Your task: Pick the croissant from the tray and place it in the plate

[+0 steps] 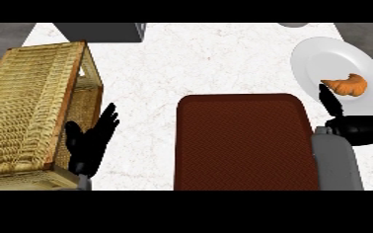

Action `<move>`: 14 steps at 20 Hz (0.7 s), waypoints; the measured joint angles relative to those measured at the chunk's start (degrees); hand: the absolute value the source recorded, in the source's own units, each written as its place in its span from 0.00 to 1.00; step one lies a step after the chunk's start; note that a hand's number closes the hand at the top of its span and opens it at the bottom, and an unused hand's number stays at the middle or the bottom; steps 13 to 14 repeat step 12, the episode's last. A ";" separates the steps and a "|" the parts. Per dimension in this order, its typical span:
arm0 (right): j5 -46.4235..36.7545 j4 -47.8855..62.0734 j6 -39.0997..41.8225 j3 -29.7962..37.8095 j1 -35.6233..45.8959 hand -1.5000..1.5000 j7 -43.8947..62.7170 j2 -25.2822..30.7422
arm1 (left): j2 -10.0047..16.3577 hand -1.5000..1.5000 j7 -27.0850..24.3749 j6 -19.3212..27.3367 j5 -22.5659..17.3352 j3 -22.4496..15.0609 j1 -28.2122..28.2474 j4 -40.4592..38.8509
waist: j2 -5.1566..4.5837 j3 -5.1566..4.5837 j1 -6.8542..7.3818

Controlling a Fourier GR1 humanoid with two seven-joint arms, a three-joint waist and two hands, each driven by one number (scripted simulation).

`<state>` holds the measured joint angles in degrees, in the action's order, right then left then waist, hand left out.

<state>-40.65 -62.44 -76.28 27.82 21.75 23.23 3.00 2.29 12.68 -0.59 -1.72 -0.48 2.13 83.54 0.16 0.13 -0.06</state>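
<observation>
The golden-brown, crescent-shaped croissant (347, 85) lies on the round white plate (320, 54), toward its lower right part. It is off the dark red-brown rectangular tray (244, 143), whose textured surface carries nothing that I can see. The plate sits on the white marbled worktop (167, 64) just beyond the tray's far right corner, and its right side is cut off by the view's edge.

My right hand (351, 128) comes in at the right, beside the tray's right rim and over the plate's near edge. Most of it is a rounded black mass, partly cut off by the edge. Of its fingers (331, 103) I can make out one clearly. It is straight, holds nothing, and points up toward the croissant's left end. I cannot tell whether its tip touches the pastry or only lies just beside it. My grey right forearm (335, 160) runs down to the lower edge.

My left hand (89, 140) rests open at the lower left with its fingers spread upward. It sits at the right, open side of a tall woven straw-coloured wicker basket (36, 94), which hides part of the worktop behind it.

At the top a dark grey block (102, 31) and a small pale grey shape (293, 24) are both cut off, and I cannot make out what they are.
</observation>
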 measured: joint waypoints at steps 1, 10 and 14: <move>0.18 -0.86 0.30 -0.75 -1.16 0.00 0.05 -0.48 | -0.25 0.50 -0.53 0.07 0.35 -0.36 0.61 0.32 | 0.00 0.00 0.03; -5.78 -2.28 -0.58 -11.57 -7.83 0.00 9.98 -2.65 | 0.61 0.50 -0.76 -1.68 -0.47 0.42 0.74 0.06 | 0.01 -0.11 0.09; -8.33 -1.34 -1.07 -12.32 -7.29 0.00 13.07 -2.75 | 0.37 0.50 -0.45 -1.37 -0.19 0.28 0.29 -0.08 | 0.00 -0.10 0.12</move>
